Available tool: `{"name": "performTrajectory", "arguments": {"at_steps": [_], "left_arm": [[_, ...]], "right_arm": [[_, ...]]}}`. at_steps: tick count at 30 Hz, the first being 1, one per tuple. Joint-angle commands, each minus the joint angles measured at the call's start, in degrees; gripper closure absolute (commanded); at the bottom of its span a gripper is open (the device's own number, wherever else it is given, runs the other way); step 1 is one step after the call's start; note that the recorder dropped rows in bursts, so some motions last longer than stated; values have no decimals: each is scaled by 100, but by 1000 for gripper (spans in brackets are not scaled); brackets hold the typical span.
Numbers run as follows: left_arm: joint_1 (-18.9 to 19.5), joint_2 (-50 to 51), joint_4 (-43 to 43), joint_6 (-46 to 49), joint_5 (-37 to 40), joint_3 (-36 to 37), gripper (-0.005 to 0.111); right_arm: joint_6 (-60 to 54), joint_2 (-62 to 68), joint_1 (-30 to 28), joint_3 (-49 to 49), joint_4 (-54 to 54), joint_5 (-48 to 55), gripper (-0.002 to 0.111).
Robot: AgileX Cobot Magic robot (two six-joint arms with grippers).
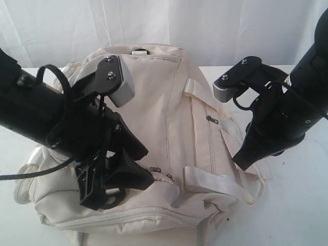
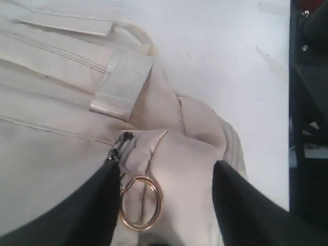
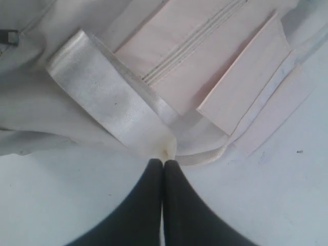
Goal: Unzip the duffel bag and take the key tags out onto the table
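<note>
The cream duffel bag (image 1: 169,102) lies on the white table (image 1: 297,205), and its zippers look closed. The key tags are out of view. My left gripper (image 1: 123,179) hovers open over the bag's near end. In the left wrist view its fingers (image 2: 165,164) straddle a fold of fabric. A gold ring (image 2: 139,202) on a zipper pull (image 2: 119,146) lies loose beside one finger (image 2: 77,210). My right gripper (image 1: 243,161) is shut, its tips (image 3: 164,163) at the fold of a webbing strap (image 3: 113,102). Whether it pinches the strap I cannot tell.
A white curtain (image 1: 205,25) hangs behind the table. Loose strap loops (image 1: 225,182) lie over the bag's right side and spill onto the table (image 3: 61,205). Black arm hardware (image 2: 307,128) stands at one edge of the left wrist view.
</note>
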Motion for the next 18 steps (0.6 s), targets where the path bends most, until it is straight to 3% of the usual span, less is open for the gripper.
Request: {"name": "performTrajectory", "arguments": {"at_steps": [1, 6, 10, 18], "left_arm": [[-171, 87, 263, 282, -205, 40, 48], [-180, 97, 704, 125, -216, 40, 48], [-180, 97, 1663, -767, -216, 40, 48], [-180, 97, 1191, -995, -154, 40, 42]], "right_arm": [[82, -41, 21, -18, -51, 126, 108], [82, -41, 21, -18, -51, 126, 108], [82, -41, 21, -18, -51, 126, 108], [82, -41, 21, -18, -51, 115, 108]]}}
